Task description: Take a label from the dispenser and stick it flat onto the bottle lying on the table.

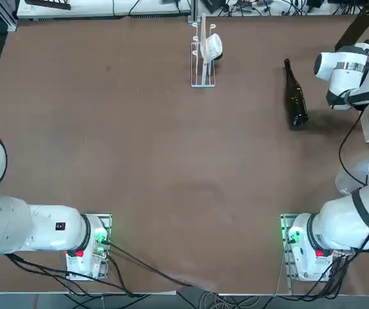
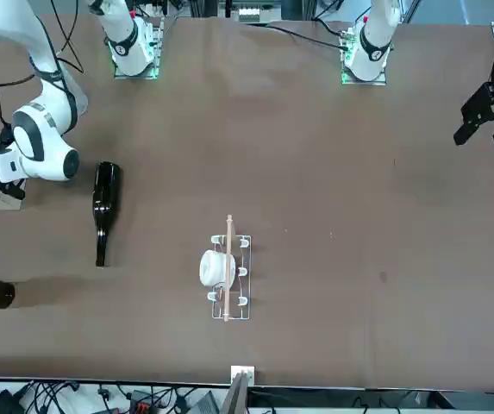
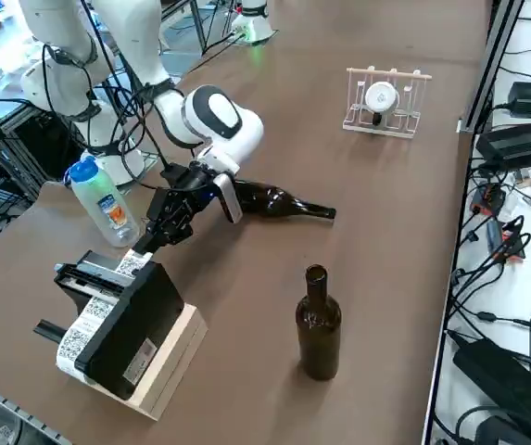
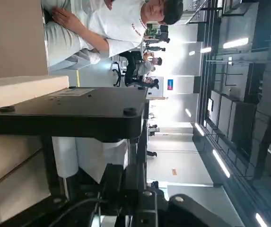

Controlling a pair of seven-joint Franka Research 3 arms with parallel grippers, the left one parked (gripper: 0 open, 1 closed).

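Observation:
The dispenser (image 3: 121,324) is a black box on a wooden block at the table's right edge, with a white printed strip down its front. My right gripper (image 3: 146,246) reaches sideways to its top, shut on the free end of the label (image 3: 133,262) that sticks out there. In the wrist view the dispenser (image 4: 74,111) fills the picture just past my fingers, a white roll under its black lid. The bottle (image 3: 274,201), slim and dark, lies on the table just beyond my wrist, neck pointing away from the robot's base (image 1: 295,96).
A second dark bottle (image 3: 318,324) stands upright near the dispenser. A clear plastic bottle with a blue cap (image 3: 103,204) stands beside my arm. A white wire rack with a white cup (image 1: 203,55) stands at the table's far edge. A person sits beyond the table.

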